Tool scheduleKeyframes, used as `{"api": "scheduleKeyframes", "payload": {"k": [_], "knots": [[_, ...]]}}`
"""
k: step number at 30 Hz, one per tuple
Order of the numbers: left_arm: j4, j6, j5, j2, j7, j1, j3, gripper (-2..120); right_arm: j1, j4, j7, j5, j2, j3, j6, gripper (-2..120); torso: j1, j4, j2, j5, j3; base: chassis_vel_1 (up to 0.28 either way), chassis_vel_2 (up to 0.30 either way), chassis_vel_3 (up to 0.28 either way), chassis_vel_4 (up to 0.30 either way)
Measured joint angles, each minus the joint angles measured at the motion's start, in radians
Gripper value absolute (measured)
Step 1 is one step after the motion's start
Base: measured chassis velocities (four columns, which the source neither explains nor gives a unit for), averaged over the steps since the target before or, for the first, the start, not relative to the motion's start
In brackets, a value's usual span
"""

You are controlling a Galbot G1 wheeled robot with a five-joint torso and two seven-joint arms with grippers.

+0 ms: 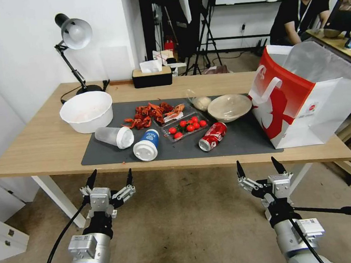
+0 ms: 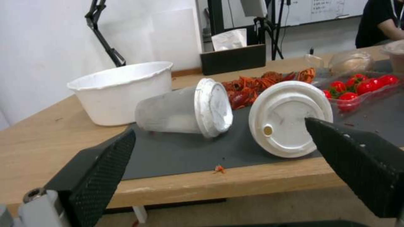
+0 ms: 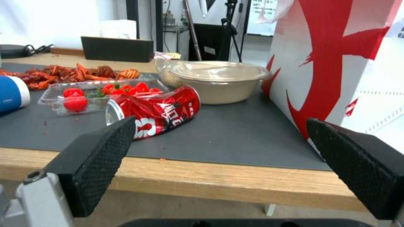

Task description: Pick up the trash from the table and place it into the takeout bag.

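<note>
Red soda can (image 1: 212, 136) lies sideways, top nearward-left.

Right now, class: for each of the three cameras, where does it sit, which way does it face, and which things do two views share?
Head: high, facing forward and down at the table; left gripper and right gripper open below.
Left wrist: before the table edge, facing the frosted cup.
Right wrist: likewise, facing the red soda can and takeout bag.
Shared: the blue-white cup.
</note>
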Motion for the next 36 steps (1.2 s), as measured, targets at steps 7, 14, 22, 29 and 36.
{"api": "scheduleKeyframes", "payload": {"k": [7, 14, 22, 29, 36], "knots": [[0.000, 0.000, 0.000, 0.000, 0.000, 0.000, 0.000, 100, 0.000, 0.000, 0.000, 0.000, 0.000, 0.000, 0.000, 100, 0.000, 0.0000, 0.000, 0.0000, 0.000, 0.000, 0.000, 0.000, 0.000], [0.000, 0.000, 0.000, 0.000, 0.000, 0.000, 0.000, 100, 0.000, 0.000, 0.000, 0.000, 0.000, 0.000, 0.000, 100, 0.000, 0.0000, 0.000, 0.0000, 0.000, 0.000, 0.000, 0.000, 0.000], [-0.026, 0.006, -0.028, 0.027, -0.063, 0.020, 0.086, 100, -0.036, 0.019, -0.034, -0.041, 0.019, -0.015, -0.001, 100, 0.000, 0.0003, 0.000, 0.0001, 0.000, 0.000, 0.000, 0.000, 0.000], [-0.027, 0.007, -0.029, 0.032, -0.057, 0.021, 0.109, 100, -0.115, 0.060, -0.109, -0.131, 0.061, -0.052, -0.004, 100, 0.000, -0.0001, 0.000, -0.0005, 0.000, 0.000, 0.000, 0.000, 0.000], [-0.067, 0.037, -0.098, 0.091, -0.111, 0.049, 0.214, 100, -0.203, 0.105, -0.192, -0.230, 0.108, -0.093, -0.008, 100, 0.000, 0.0001, 0.000, 0.0000, 0.000, 0.000, 0.000, 0.000, 0.000]]}}
